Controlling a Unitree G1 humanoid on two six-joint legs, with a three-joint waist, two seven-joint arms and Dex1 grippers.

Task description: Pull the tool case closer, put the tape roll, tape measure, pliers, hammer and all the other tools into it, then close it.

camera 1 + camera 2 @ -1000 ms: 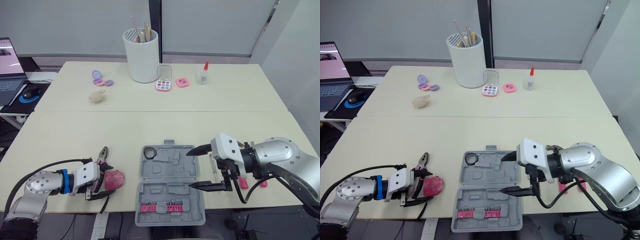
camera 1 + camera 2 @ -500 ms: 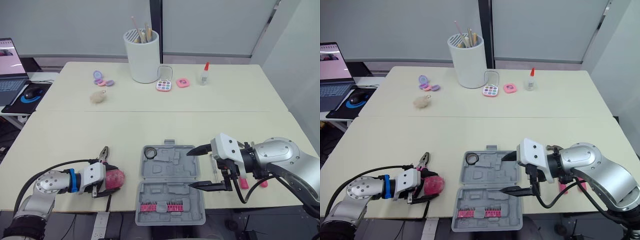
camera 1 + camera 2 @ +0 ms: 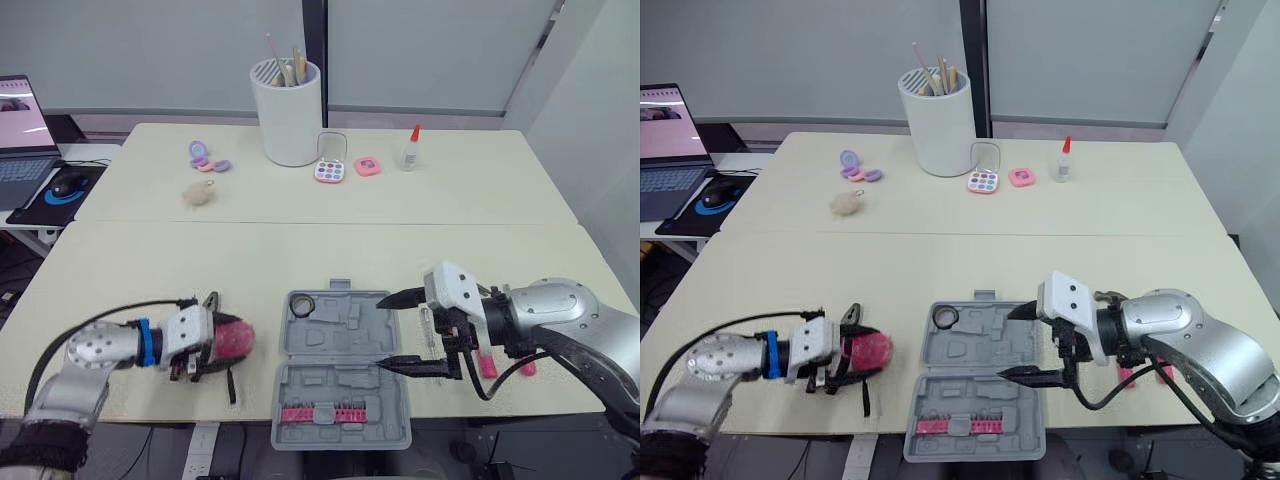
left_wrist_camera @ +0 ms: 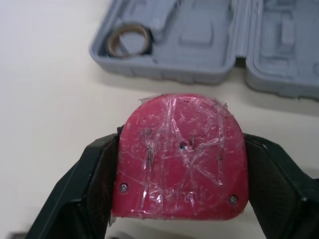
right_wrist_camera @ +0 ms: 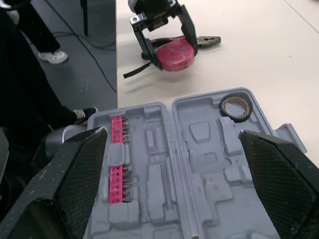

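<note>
Pink tape measure (image 4: 182,164) in left gripper (image 4: 182,139), rounded end seemingly toward tool case (image 3: 345,330)

The grey tool case (image 3: 340,385) lies open and flat at the table's near edge. A tape roll (image 3: 300,306) sits in its far-left pocket and a row of pink bits (image 3: 322,413) in its near half. Left of it is the red tape measure (image 4: 182,149), wrapped in clear film and clamped by the left gripper (image 3: 213,350), with the pliers (image 5: 209,40) just beyond.

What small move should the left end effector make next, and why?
Likely carry the tape measure sideways over the open tool case: the left end effector is shut on it, and it is beside the case, not inside.
</note>
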